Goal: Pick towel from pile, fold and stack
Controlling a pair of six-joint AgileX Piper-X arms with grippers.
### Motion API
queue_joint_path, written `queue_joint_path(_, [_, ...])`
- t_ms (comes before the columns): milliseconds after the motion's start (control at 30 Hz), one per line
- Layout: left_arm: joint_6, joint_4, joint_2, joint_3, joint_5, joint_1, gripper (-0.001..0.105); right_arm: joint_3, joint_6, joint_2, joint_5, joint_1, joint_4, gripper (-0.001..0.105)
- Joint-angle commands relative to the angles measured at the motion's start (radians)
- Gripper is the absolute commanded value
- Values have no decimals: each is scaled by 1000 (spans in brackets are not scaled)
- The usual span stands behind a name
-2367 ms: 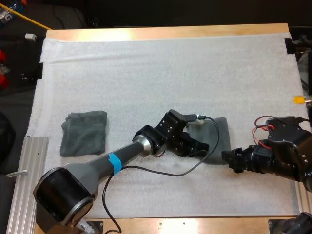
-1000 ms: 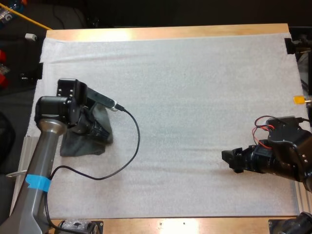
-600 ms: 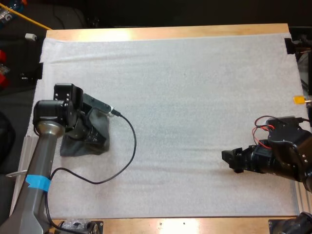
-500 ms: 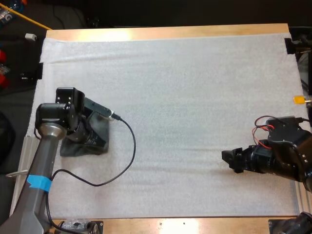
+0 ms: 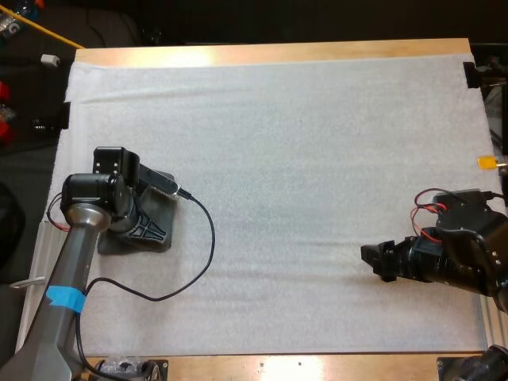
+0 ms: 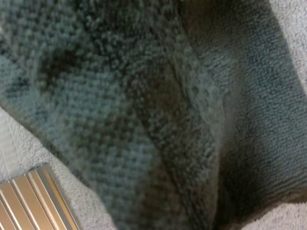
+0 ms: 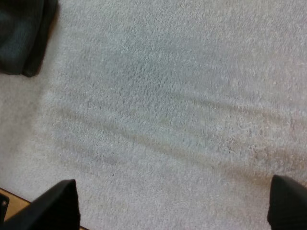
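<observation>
Our left gripper (image 5: 147, 230) points down onto the towel stack (image 5: 111, 243), which lies near the left edge of the mat (image 5: 317, 159), on the table (image 5: 278, 52). From the high view the gripper covers the middle of the stack, and dark cloth shows around it on the near side and on the right. We cannot tell whether this gripper is grasping the cloth or has released it.

In the left wrist view the towel stack (image 6: 120, 105) is very close. One grey-green layer lies over a darker layer, and a soft fold runs between them. Beside the cloth there is a bit of white mat and then a ribbed metal rail (image 6: 36, 201). The same rail (image 5: 36, 270) lies along the left side of the mat in the high view, just beside the stack.

Our right gripper (image 5: 371, 259) is well apart from the stack, over the right part of the mat, and it points to the left. In the right wrist view this gripper (image 7: 170, 203) is released: its two fingers (image 7: 55, 203) stand wide apart with bare mat between them, and they hold nothing. Far ahead of it a dark corner of the towel stack (image 7: 21, 33) rests on the mat.
</observation>
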Motion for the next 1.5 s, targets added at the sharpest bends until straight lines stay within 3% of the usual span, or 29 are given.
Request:
queue_joint_path(0, [-10, -3, -8, -3, -17, 1, 27, -4, -11, -8, 1, 1, 3, 77])
queue_joint_path(67, [-10, -3, -8, -3, -23, 1, 44, -4, -11, -8, 1, 1, 3, 77])
queue_joint_path(133, [-25, -3, -8, -3, -78, 1, 58, -4, -11, -8, -2, 1, 3, 77])
queue_joint_path(300, [-63, -7, -8, -6, -273, 1, 62, -4, -11, -8, -21, 1, 3, 77])
queue_joint_path(400, [-91, -7, -8, -18, -328, 1, 62, -4, -11, -8, -24, 1, 3, 77])
queue_joint_path(467, [-117, -5, -8, -28, -324, 1, 62, -4, -11, -8, -24, 1, 3, 77])
queue_joint_path(733, [-223, 5, -8, -31, -2, 18, 62, -4, -11, -8, -24, 1, 3, 77])
queue_joint_path(867, [-241, 6, -8, -27, 97, 106, 62, -4, -11, -8, -24, 1, 3, 77])
queue_joint_path(933, [-243, -4, -8, -17, 233, 178, 62, -4, -11, -8, -24, 1, 3, 77])
queue_joint_path(1033, [-243, -39, -8, 6, 344, 228, 62, -4, -11, -8, -24, 1, 1, 77])
queue_joint_path(1167, [-242, -86, -8, 45, 349, 229, 62, -4, -11, -8, -48, 1, -15, 77])
queue_joint_path(1467, [-242, -206, -6, 132, 344, 225, 62, -4, 36, -8, -235, 1, -185, 77])
